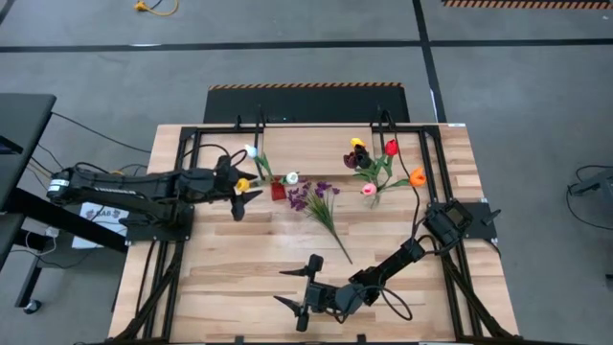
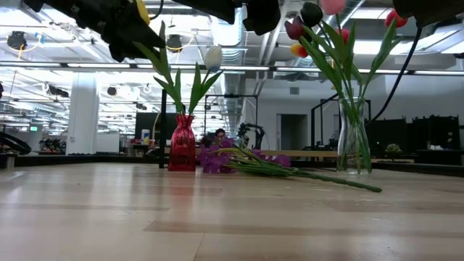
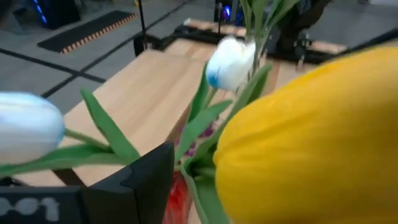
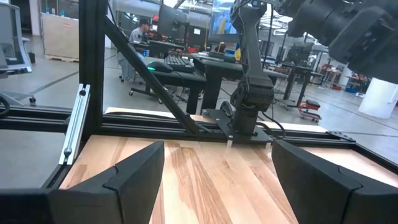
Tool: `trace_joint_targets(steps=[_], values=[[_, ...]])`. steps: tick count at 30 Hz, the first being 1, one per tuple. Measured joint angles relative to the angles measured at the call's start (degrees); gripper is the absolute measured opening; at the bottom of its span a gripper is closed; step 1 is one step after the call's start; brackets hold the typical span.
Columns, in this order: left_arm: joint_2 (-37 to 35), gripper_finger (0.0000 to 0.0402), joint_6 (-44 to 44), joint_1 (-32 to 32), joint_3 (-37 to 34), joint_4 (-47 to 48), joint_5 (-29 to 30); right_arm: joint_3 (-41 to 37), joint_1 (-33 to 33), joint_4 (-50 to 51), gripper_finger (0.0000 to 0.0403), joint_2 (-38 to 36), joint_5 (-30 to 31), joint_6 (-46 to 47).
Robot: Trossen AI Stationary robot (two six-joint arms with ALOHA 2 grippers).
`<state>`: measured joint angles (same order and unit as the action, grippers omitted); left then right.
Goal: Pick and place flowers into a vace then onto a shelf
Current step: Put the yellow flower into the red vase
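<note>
Your left gripper (image 1: 240, 188): fingers spread, yellow tulip (image 1: 242, 184) between them, just beside the red vase (image 1: 278, 191) holding white tulips (image 1: 252, 151). Your right gripper (image 1: 299, 294): wide open, empty, well apart from the purple sprig (image 1: 321, 206) lying on the table (image 1: 230, 268).

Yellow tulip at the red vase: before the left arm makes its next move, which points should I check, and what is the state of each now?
1. Yellow tulip stem inside red vase: cannot tell.
2. Red vase upright on the table: ok.
3. Left gripper released the tulip: cannot tell.
4. White tulips stay in the red vase: ok.
5. Purple sprig lying loose, clear of the left arm: ok.
6. Right gripper open, waiting near the table's front edge: ok.
</note>
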<state>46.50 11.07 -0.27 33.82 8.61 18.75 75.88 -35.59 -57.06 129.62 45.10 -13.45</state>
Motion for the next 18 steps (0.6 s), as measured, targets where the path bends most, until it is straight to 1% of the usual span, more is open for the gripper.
trace_joint_targets(steps=[4, 18], values=[[0.00, 0.0227, 0.35, -0.02, 1.87, 5.49, -0.03, 0.00, 0.00, -0.02, 0.0291, -0.02, 0.00, 0.00], [-0.02, 0.0227, -0.07, 0.00, 7.94, 19.52, 1.52, 0.00, 0.00, 0.00, 0.0291, 0.00, 0.00, 1.05]])
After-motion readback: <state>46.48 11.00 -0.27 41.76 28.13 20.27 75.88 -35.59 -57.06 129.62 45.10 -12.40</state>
